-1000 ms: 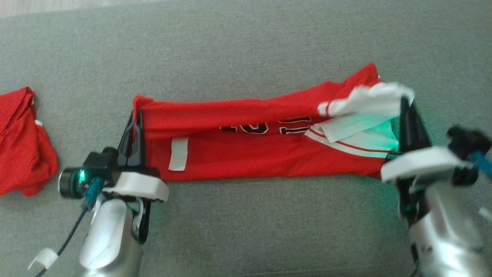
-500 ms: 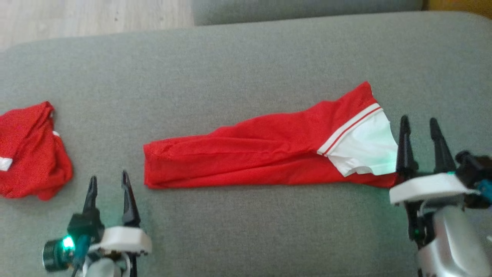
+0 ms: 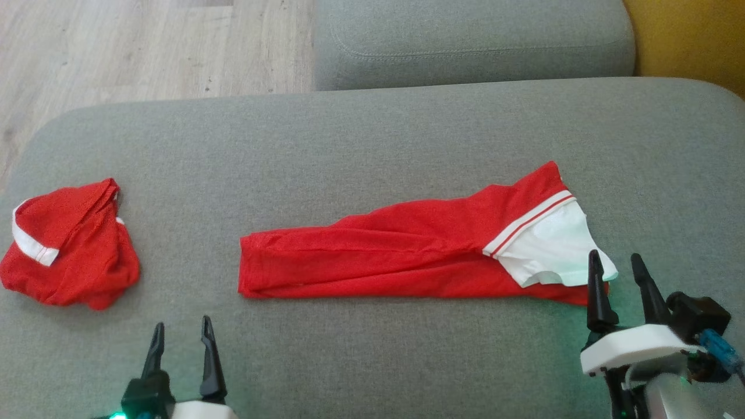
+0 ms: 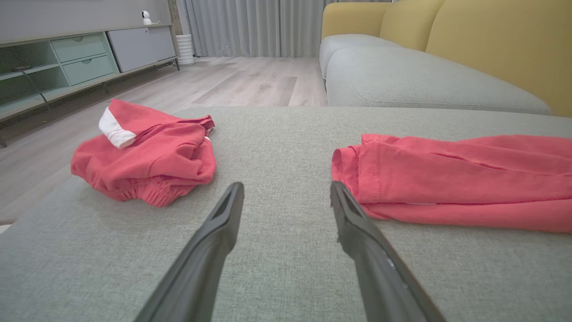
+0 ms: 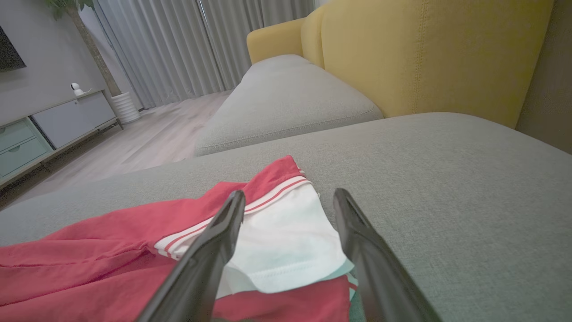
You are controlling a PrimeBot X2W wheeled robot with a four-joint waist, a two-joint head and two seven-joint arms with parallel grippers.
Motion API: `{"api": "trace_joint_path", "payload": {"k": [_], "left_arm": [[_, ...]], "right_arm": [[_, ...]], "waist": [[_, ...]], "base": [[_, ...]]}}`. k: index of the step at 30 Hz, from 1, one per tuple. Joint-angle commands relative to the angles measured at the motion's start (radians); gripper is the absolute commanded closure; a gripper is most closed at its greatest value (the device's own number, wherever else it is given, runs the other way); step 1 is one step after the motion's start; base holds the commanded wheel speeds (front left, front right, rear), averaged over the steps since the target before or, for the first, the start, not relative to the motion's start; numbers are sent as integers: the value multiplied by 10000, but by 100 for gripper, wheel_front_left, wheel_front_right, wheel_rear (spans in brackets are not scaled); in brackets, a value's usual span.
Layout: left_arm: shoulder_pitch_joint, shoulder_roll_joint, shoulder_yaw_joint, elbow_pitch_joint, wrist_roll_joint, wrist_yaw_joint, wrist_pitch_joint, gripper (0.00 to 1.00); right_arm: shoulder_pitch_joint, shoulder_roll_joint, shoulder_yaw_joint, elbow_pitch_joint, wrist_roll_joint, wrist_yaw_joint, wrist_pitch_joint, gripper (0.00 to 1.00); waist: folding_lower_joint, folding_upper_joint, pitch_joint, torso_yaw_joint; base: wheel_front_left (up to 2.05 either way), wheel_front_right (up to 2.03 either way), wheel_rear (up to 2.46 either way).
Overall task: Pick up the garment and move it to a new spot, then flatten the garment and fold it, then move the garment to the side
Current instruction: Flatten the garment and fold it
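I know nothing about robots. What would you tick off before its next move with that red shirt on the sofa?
1. Left gripper open, empty: ok.
2. Right gripper open, empty: ok.
3. Red jersey lying folded in a long strip on the grey cushion: ok.
4. Strip straight: not ok, slants at the white sleeve.
5. Crumpled red shorts apart from the jersey: ok.
6. Hidden layers even: cannot tell.

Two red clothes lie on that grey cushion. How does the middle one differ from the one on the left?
The middle garment lies folded in a long flat strip; the left garment sits bunched in a heap. The middle garment spans far wider than the left garment. It shows a broad white panel at one end; the left garment shows a narrow white band. Both are red, on the grey cushion.
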Motion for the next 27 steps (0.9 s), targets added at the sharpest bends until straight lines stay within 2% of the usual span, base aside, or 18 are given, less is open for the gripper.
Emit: {"api": "trace_joint_path", "payload": {"k": [1,9,15,21,27], "left_arm": [[-272,66,187,-343,4,46,-51,0],[-303,65,-60,-406,-61,42,-51,0],[-691,65,-473,-467,-68,-48,-51,0],[-1058,65,-800,-327,-120,-139,-51,0],[-1337,65,-978,-203,-219,-156,-51,0]], "right_arm": [[-261,-31,286,-256,-26,2,-108,0],[-477,-31,282,27,-315,2,-108,0],[-1564,-32,-276,913,-1274,2,-108,0],[-3049,-389,-1189,2544,-1794,2,-108,0],[-4034,-732,-1849,4586,-1557,2,-48,0]], "waist": [[1,-1,-7,9],[1,-1,165,101],[1,-1,820,454],[1,-1,1553,812],[1,-1,1975,1039]], "base": [[0,0,0],[0,0,0],[0,0,0],[0,0,0],[0,0,0]]}}
